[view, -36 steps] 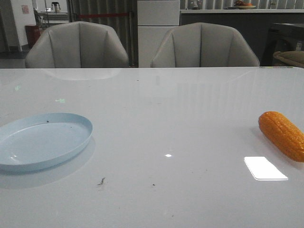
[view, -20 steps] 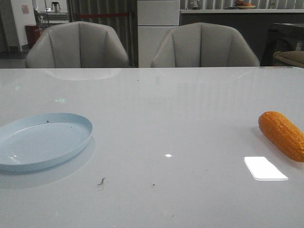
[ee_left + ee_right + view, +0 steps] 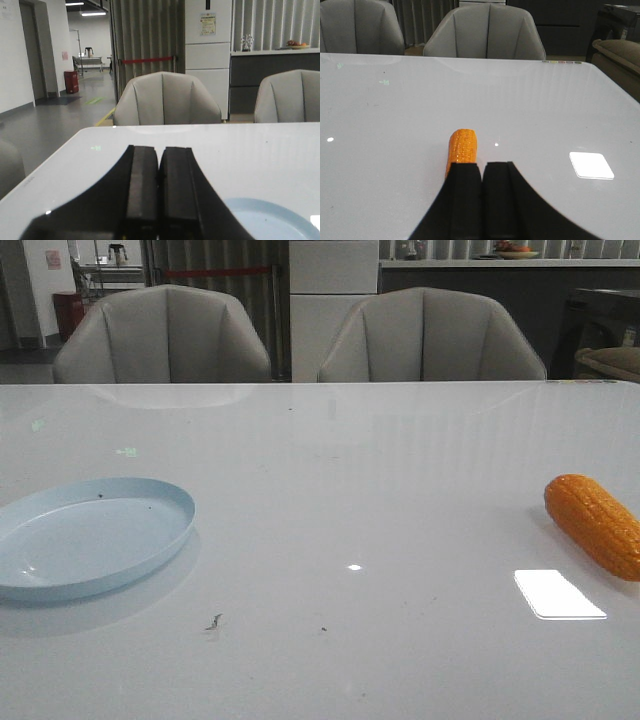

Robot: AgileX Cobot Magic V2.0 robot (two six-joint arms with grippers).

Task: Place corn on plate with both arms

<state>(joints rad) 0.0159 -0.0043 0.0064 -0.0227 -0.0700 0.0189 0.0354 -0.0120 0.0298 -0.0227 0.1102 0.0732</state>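
The orange-yellow corn [image 3: 596,524] lies on the white table at the right edge of the front view. The pale-blue plate [image 3: 88,536] sits empty at the left. Neither gripper shows in the front view. In the right wrist view my right gripper [image 3: 482,165] is shut and empty, and the corn [image 3: 462,147] lies on the table just beyond its fingers, partly hidden by them. In the left wrist view my left gripper [image 3: 159,150] is shut and empty above the table, with the plate's rim [image 3: 272,206] beside it.
Two grey chairs [image 3: 165,335] [image 3: 430,335] stand behind the table's far edge. A bright light reflection [image 3: 558,594] lies on the table near the corn. Small dark specks [image 3: 213,621] lie on the table in front of the plate.
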